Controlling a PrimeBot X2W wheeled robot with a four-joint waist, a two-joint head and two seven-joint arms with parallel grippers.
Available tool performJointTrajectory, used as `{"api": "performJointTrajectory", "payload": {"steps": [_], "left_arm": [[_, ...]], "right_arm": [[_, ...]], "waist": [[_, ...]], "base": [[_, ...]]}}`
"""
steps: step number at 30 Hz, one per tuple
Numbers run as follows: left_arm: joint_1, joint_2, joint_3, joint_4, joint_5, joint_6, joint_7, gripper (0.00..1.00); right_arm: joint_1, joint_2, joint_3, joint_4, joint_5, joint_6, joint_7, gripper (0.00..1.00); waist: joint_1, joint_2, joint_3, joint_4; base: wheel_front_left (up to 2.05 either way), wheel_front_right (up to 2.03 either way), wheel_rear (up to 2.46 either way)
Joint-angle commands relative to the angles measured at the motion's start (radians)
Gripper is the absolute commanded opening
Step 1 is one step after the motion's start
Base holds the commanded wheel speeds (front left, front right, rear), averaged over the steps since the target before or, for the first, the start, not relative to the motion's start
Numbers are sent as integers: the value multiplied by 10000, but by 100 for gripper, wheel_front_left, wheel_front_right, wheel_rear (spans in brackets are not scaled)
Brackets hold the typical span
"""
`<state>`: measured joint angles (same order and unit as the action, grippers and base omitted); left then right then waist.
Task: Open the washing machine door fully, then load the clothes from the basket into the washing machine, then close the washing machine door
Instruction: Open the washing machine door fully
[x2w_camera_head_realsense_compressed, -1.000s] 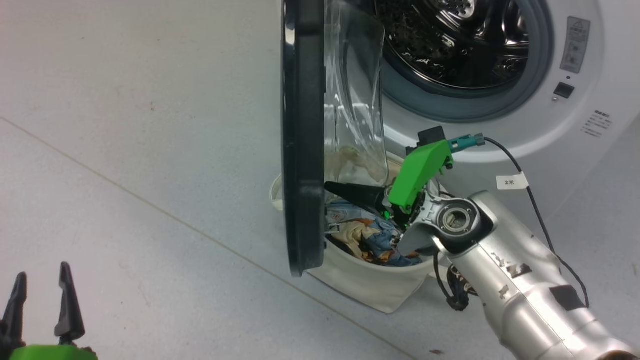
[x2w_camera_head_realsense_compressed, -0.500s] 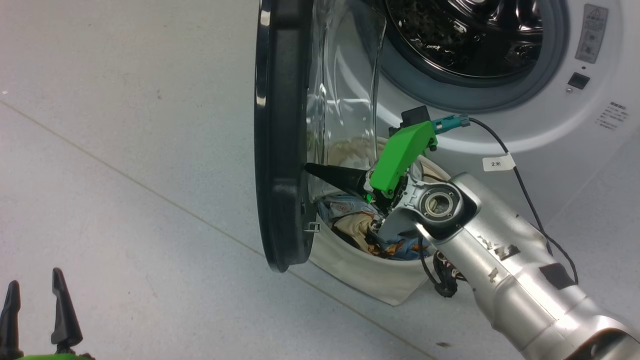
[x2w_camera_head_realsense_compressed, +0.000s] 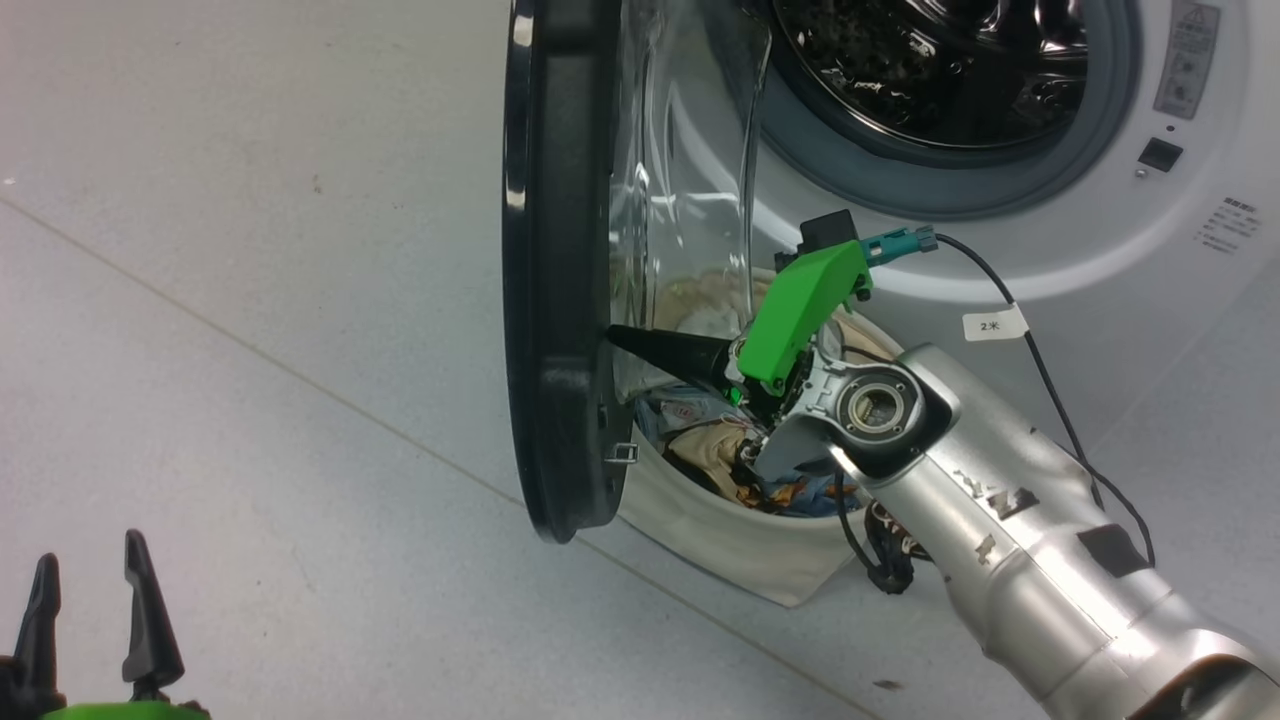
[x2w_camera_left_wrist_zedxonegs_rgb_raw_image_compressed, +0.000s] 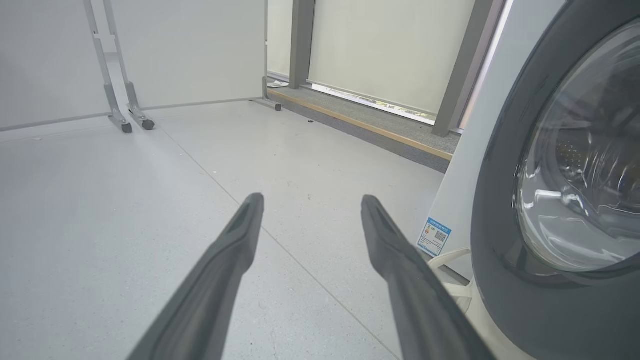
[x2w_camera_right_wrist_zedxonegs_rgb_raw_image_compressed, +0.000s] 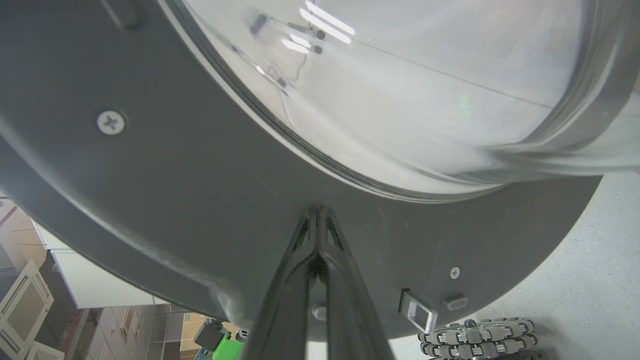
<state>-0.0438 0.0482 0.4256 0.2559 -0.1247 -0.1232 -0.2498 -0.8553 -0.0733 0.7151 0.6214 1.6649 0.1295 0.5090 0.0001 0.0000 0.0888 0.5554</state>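
Note:
The washing machine door stands open, edge-on, its black rim to the left of the drum mouth of the white washing machine. My right gripper is shut, and its tips press on the inner black rim below the glass, seen close up as the right gripper against the door. Under the door sits the cream basket holding the patterned clothes. My left gripper is open and empty low at the left; the left gripper points past the door.
A black cable with a white label hangs over the right arm. A screen on wheeled legs and a raised ledge stand far off. The robot's wheel is below the door. Bare floor lies left.
The door has swung a little wider with my shut right gripper against its inner rim. The head view has shifted. My left gripper has stayed open and in place.

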Motion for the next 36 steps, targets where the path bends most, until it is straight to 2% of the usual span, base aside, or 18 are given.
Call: {"api": "performJointTrajectory", "payload": {"steps": [1,15,28,36], "left_arm": [[-384,141,228,-327,99,4,-120,100],[-761,305,-414,167,335,-53,-120,100],[-738,407,-323,241,286,-63,-120,100],[-661,336,-123,117,272,-64,-120,100]], "right_arm": [[-297,231,-34,-353,-12,12,-24,0],[487,-256,-204,-563,-394,12,-313,0],[734,138,278,-1043,-185,12,14,0],[293,226,1017,-1182,317,12,-394,0]], "waist": [[-1,0,-37,-16],[-1,0,-407,-198],[-1,0,-455,-148],[-1,0,-281,-45]], "base": [[0,0,0],[0,0,0],[0,0,0],[0,0,0]]}}
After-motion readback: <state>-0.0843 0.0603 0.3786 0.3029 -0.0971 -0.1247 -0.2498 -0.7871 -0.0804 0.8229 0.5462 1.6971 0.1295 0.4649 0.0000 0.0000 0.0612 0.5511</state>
